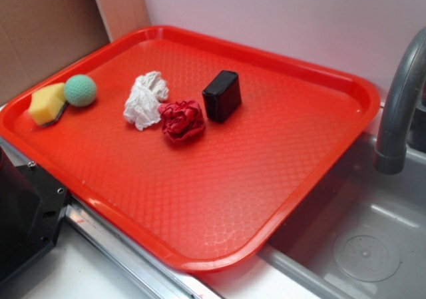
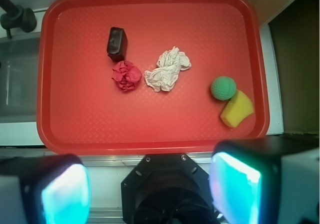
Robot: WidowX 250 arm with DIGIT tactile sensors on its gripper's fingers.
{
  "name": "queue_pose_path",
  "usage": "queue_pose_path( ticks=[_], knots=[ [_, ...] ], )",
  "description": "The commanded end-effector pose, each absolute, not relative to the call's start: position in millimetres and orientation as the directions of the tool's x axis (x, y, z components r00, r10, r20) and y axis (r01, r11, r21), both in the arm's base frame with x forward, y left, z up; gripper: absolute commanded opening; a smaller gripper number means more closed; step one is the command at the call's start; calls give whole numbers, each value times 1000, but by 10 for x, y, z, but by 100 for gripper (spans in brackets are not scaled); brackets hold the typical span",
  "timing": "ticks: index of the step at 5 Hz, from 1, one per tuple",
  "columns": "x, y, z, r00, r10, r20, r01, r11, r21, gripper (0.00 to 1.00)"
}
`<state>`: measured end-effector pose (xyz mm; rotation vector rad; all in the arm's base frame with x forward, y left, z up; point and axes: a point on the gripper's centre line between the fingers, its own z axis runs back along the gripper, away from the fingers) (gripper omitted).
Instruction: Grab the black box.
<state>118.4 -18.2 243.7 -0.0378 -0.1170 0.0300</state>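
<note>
**Black box stood untouched on the red tray**

The black box point(image 2: 117, 41) stood on edge on the tray point(image 2: 150, 129), its long axis running toward the far rim in the wrist view. A red cloth wad point(image 2: 126, 76) lay just beside it, white crumpled paper point(image 2: 167, 70) nearby. The gripper point(image 2: 150, 189) hovered well apart, fingers spread wide, holding nothing.

bright, even light in both views; soft short shadows under the things on the red tray point(image 1: 319, 146). wrist view: the near finger pads point(image 2: 65, 196) glow cyan, blurred and out of focus.
</note>
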Motion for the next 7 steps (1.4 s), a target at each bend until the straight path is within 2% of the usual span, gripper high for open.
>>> queue_pose_path(
  ticks=[1,2,3,4,6,7],
  knots=[
    [1184,-182,2437,993,32,116,-28,999,-39,100],
    [1684,-268,2282,939,180,294,-156,982,-104,100],
    [2195,-261,2094,884,346,316,-312,937,-155,100],
    [2425,-205,1807,879,395,268,-352,915,-195,100],
    [2425,-205,1807,879,395,268,-352,915,-195,100],
    [2590,-226,1301,919,367,143,-351,928,-126,100]
  ],
)
